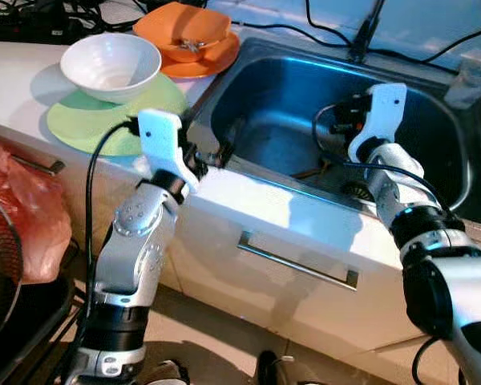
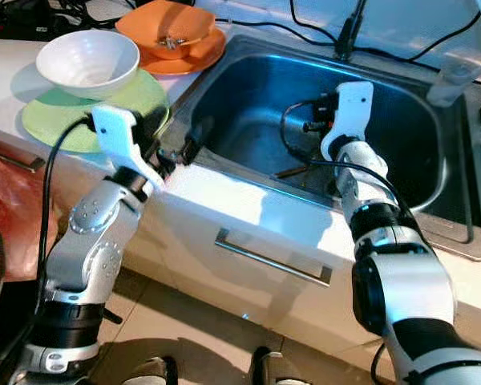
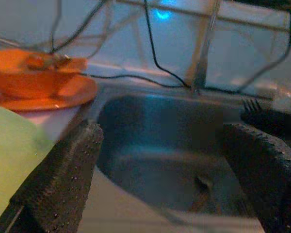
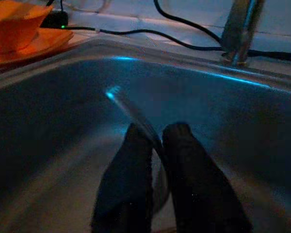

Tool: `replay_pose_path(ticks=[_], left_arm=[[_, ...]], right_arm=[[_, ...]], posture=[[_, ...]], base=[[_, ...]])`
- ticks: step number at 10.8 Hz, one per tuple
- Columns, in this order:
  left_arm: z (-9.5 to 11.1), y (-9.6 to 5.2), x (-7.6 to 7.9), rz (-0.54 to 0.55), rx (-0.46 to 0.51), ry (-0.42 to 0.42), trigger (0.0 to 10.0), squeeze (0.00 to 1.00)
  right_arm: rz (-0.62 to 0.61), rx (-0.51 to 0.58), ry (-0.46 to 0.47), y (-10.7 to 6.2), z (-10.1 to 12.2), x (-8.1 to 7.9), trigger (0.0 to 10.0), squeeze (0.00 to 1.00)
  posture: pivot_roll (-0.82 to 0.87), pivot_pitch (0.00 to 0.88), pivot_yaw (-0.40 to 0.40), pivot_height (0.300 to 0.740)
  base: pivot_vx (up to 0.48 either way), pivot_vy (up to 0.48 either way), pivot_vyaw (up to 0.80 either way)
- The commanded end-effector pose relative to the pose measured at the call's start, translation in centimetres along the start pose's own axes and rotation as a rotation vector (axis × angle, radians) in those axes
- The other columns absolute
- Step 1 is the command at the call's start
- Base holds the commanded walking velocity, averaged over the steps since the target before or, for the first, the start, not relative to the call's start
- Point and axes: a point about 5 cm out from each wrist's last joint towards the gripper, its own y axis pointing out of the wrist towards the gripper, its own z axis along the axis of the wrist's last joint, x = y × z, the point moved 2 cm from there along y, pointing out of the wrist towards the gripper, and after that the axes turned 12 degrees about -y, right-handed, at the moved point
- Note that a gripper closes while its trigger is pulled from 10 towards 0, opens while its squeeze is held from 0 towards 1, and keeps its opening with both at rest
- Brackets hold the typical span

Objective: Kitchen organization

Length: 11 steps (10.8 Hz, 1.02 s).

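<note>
My right gripper (image 2: 309,122) hangs inside the steel sink (image 1: 433,120), above its floor. In the right wrist view its fingers (image 4: 184,165) are shut on a thin metal utensil (image 4: 128,107) that sticks out past the tips; fork-like tines (image 3: 252,104) stand out in the left wrist view. My left gripper (image 1: 212,154) sits at the sink's front left corner, open, with nothing between its fingers (image 3: 63,174). A white bowl (image 1: 112,64) rests on a green plate (image 1: 88,120) on the counter to the left. Behind it an orange bowl (image 1: 184,28) stands on an orange plate (image 1: 216,56).
Brownish sticks (image 1: 313,170) lie by the drain (image 1: 354,191). The faucet (image 1: 367,32) and black cables run along the back wall. A clear cup (image 1: 469,76) stands right of the sink. Below are a drawer handle (image 1: 297,261) and a red bag (image 1: 24,208).
</note>
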Motion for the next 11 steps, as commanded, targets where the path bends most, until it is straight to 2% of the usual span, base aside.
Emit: replay_pose_path(ticks=[1,3,9,10,11], left_arm=[[-0.1,-0.1,0.8,-0.043,-0.022,0.015,10.0,0.0],[-0.6,-0.2,1.0,-0.076,-0.061,0.012,10.0,0.0],[-0.9,-0.1,1.3,-0.111,-0.091,0.022,10.0,0.0],[-1.0,-0.1,1.2,-0.11,-0.091,0.024,10.0,0.0],[-0.5,0.2,1.0,-0.101,-0.075,0.029,10.0,0.0]], right_arm=[[0.009,0.022,-0.016,0.2,0.7,-0.1,10.0,1.0],[0.017,0.023,-0.015,0.2,0.5,-0.3,10.0,1.0],[0.031,0.02,-0.015,0.1,0.4,-0.2,10.0,1.0],[0.032,0.025,-0.015,0.2,0.6,-0.2,10.0,1.0],[0.044,0.05,0.002,0.6,1.8,-0.5,10.0,1.0]], posture=[[0.05,0.19,-0.027,0.74],[0.05,0.187,-0.024,0.74],[0.04,0.167,-0.018,0.74],[0.04,0.163,-0.018,0.74],[0.04,0.156,-0.018,0.74]], base=[[0.0,0.0,0.0],[0.0,0.0,0.0],[0.0,0.0,0.0],[0.0,0.0,0.0],[0.0,0.0,0.0]])
